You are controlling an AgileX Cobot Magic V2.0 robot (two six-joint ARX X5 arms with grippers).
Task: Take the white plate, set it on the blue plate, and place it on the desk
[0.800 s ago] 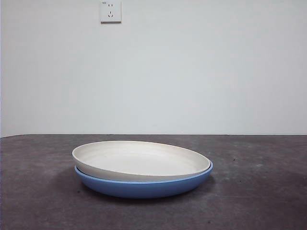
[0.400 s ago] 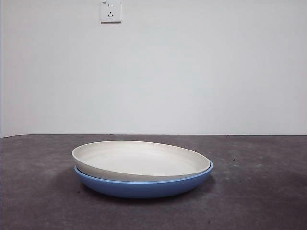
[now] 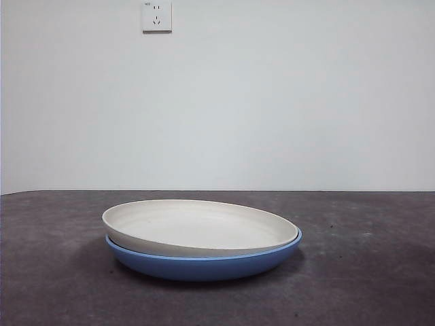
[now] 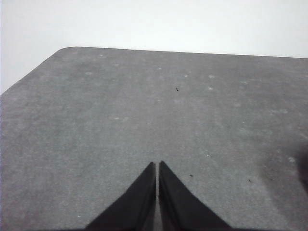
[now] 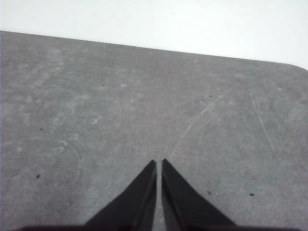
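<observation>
2 hands, left hand (image 4: 157, 166) and right hand (image 5: 159, 163), seemingly closed above bare desk (image 4: 144, 106).

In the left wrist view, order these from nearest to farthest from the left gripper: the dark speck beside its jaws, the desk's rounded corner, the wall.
From the left gripper:
1. Dark speck, on the desk just beside the tips.
2. Rounded corner, at the desk's far end.
3. Wall, beyond the desk.

No text or label can be read.
</observation>
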